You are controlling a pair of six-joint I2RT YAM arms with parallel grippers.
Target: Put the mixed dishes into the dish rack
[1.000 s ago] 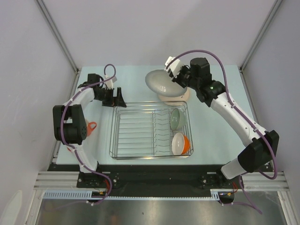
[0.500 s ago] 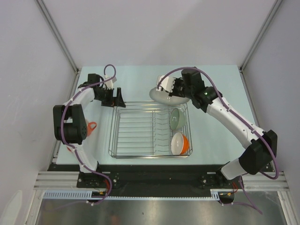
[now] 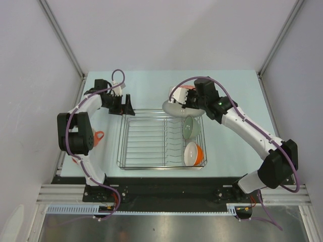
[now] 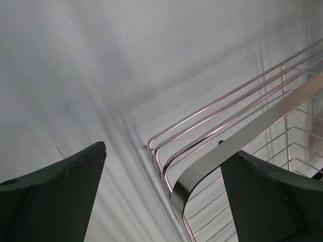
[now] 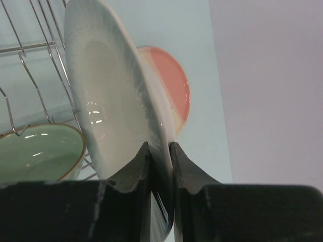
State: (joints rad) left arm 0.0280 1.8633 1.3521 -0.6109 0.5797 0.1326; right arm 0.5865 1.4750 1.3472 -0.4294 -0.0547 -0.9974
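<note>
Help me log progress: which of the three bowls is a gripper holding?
The white bowl, in the right gripper; the green bowl and orange bowl sit in the rack.

arms (image 3: 251,130): white links, black joints | cables (image 3: 117,71): purple | end effector fingers (image 4: 50,196): black

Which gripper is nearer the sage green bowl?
Right: right gripper, clamping a white shallow bowl, is just beyond the sage green bowl; left gripper is at the far-left corner of the chrome wire rack.

We see bright, even light; soft shadows streak the table (image 4: 65,70), glare spots the white shallow bowl (image 5: 103,96), and the fingers (image 5: 132,174) look blurred.
</note>
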